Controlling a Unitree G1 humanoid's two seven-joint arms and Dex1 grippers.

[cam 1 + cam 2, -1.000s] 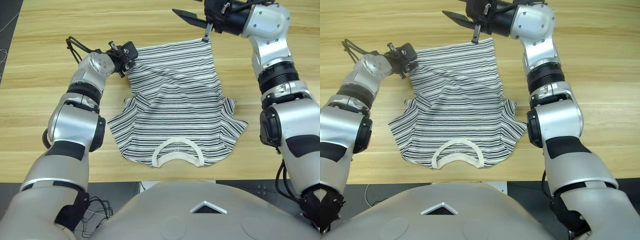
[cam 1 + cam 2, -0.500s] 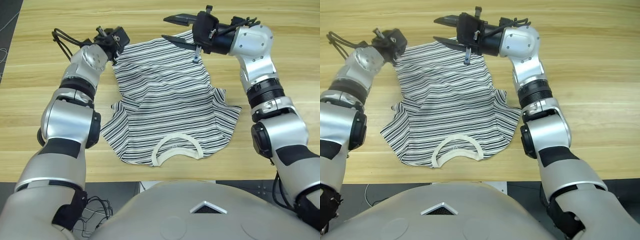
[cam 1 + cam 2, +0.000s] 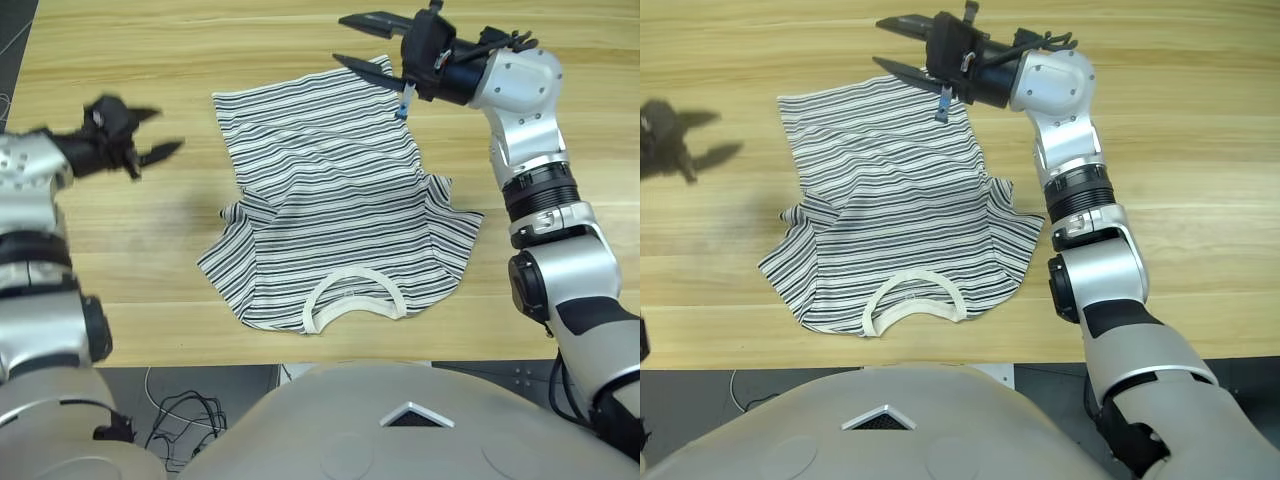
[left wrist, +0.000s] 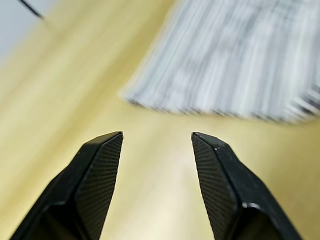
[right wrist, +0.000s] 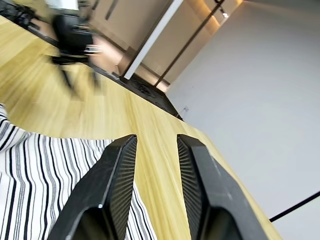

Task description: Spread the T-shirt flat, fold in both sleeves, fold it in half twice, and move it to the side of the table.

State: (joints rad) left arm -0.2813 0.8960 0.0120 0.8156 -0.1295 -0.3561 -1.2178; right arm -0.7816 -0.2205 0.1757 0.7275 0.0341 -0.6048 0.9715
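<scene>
Striped T-shirt (image 3: 335,190) lies on the wood table (image 3: 120,40). Its hem is directly under the right claw (image 3: 345,40) and its collar (image 3: 350,298) is at the robot's end. The right claw is part open and empty over the hem corner; can't tell if it touches. The left claw (image 3: 168,130) is also part open and empty over bare wood, with the shirt well off to its inner side. My read: spreading is nearly done, hence both claws empty. Sleeves (image 3: 455,222) are bunched, and those ripples are the only obstacle to folding them in.
</scene>
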